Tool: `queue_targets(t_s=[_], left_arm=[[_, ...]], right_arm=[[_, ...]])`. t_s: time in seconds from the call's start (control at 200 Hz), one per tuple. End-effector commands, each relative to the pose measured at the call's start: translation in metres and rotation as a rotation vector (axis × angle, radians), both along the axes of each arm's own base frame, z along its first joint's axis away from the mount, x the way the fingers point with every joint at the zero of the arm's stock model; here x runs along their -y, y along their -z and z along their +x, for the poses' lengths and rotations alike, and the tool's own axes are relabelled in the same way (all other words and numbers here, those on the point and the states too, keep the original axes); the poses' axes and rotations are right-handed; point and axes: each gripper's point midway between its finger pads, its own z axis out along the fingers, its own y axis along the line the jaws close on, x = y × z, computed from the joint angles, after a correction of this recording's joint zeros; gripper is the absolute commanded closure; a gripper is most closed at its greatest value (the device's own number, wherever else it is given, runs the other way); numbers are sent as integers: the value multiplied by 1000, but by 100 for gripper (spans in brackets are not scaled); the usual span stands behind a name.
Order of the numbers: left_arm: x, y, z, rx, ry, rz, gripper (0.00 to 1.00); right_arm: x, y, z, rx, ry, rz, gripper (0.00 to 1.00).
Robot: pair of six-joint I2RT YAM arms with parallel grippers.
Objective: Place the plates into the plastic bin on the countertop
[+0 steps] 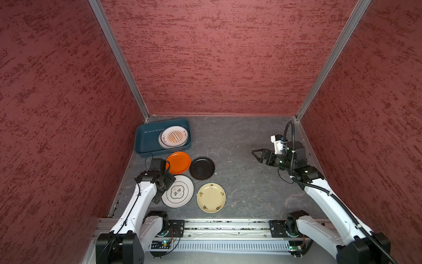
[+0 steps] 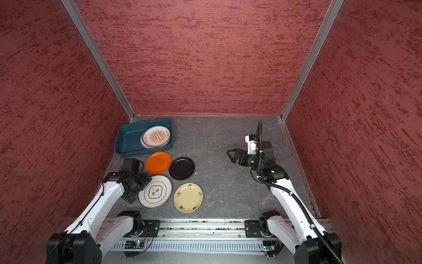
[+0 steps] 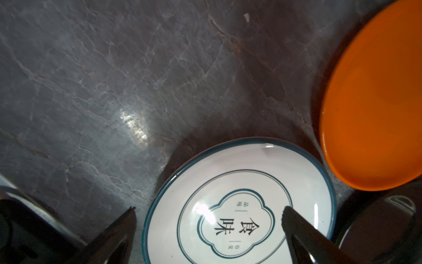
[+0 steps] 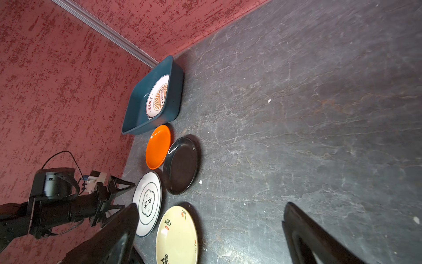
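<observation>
**Open left hand (image 3: 209,212) straddles the white teal-rimmed plate (image 1: 180,194)**

In the left wrist view the jaws stand wide apart. One finger is over the bare tabletop (image 1: 246,182) and the other is over the plate, just past its printed centre, so the rim lies between them. That looks like the setup for an edge pinch, since a shallow plate lying flat offers little else to grip. I cannot tell whether either finger touches it.

The plastic bin (image 1: 146,139) sits in the far left corner. A stack of plates (image 1: 174,137) lies at its right end, and its left half is bare. The orange plate (image 1: 179,162) lies just in front of the bin, with the black plate (image 1: 202,168) beside it and the cream-yellow plate (image 1: 211,197) nearer the arm bases. All four loose plates lie on the left arm's side, which probably explains why the right hand (image 1: 255,155) hangs well apart from them, jaws open and empty.
</observation>
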Motion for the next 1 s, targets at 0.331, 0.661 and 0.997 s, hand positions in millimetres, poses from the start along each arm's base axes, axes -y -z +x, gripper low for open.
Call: queue_targets(t_s=[0.331,0.661,0.997], left_arm=[[25,31,12,66,26,-168,1],[45,45,17,135,75,-268,0],[62,38,25,240,210,-322,3]], right_arm=[[10,-15,8,42,-5,-6,1],[12,-14,11,26,7,20,1],[12,-14,15,16,20,49,1]])
